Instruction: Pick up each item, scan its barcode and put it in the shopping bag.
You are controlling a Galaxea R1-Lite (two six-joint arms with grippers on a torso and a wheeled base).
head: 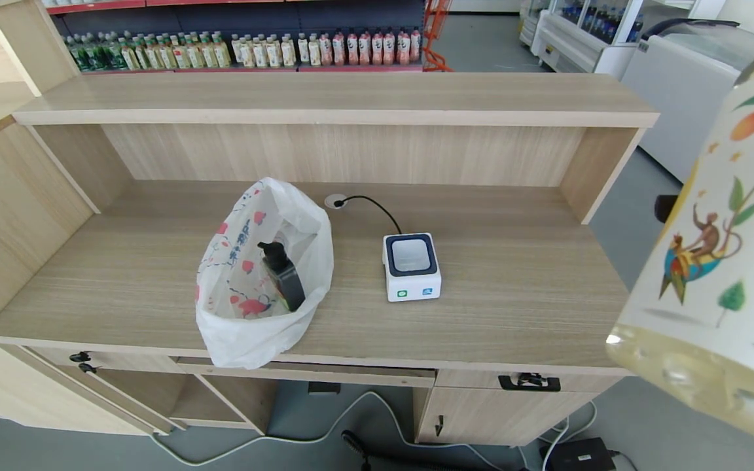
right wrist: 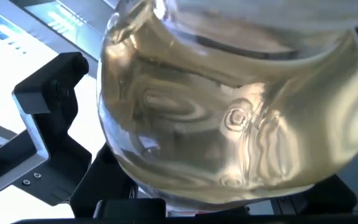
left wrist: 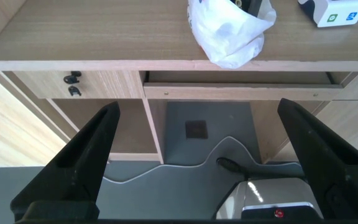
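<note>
Head view: wooden counter point(head: 514, 275) with a raised back ledge, seen from the front; white shopping bag point(head: 239, 327) printed in red, standing open on the counter's left half, its lower part hanging over the front edge; dark container point(head: 283, 278) with a black top, standing inside the bag and leaning against its right wall; white scanner point(head: 412, 267) with a dark-framed window facing up, placed near the middle of the counter, to the right of the bag and apart from it; black cable point(head: 377, 208) running from the scanner's back to a round port in the counter top; bottle point(head: 717, 261) of pale yellow liquid with an illustrated white label, held up close to the camera at the right edge, clear of the counter and well apart from both bag and scanner; shelf of drinks point(head: 252, 49) and a chest freezer point(head: 691, 72) in the room behind. Left wrist view: left gripper point(left wrist: 197, 162) hung low in front of the counter, under its front edge; fingers point(left wrist: 79, 168) spread wide, nothing between them; bag point(left wrist: 229, 31) and scanner point(left wrist: 331, 12) were visible above on the counter; a white cord point(left wrist: 185, 165) lay on the floor beneath. Right wrist view: right gripper point(right wrist: 204, 186) had hold of the bottle point(right wrist: 229, 112), whose rounded base faced the camera; parts of both black fingers point(right wrist: 48, 112) showed, one at each side of its lower edge, the rest was hidden behind the bottle.
</note>
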